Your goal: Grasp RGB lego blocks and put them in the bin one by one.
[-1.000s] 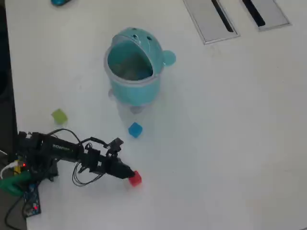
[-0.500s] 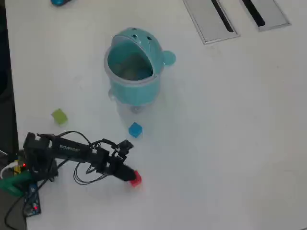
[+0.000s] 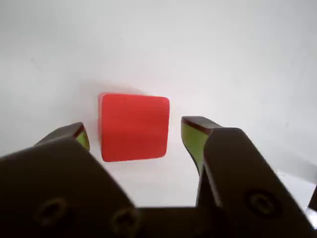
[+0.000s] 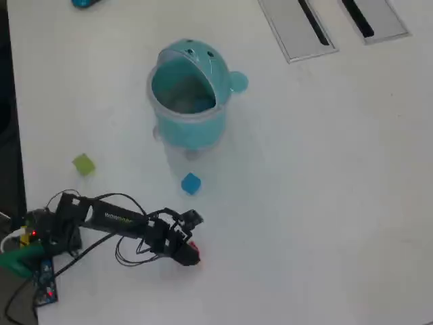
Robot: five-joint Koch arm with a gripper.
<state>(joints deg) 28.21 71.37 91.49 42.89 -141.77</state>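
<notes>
The red block (image 3: pixel 133 127) lies on the white table between the two fingertips of my gripper (image 3: pixel 134 135), with a gap on each side, so the gripper is open around it. From overhead, the gripper (image 4: pixel 191 253) covers most of the red block (image 4: pixel 193 247). The blue block (image 4: pixel 191 183) rests below the bin, and the yellow-green block (image 4: pixel 84 164) lies further left. The teal bin (image 4: pixel 186 95) stands upright with its lid flipped open; its inside looks empty.
Two flat grey panels (image 4: pixel 298 27) with dark slots lie at the top right of the overhead view. The arm's base and cables (image 4: pixel 40 244) sit at the lower left by the table's left edge. A small blue thing (image 4: pixel 84 3) shows at the top edge.
The arm has stretched further right and the gripper has come down over the red block, which now sits between its fingertips. The blocks and bin have not moved.
</notes>
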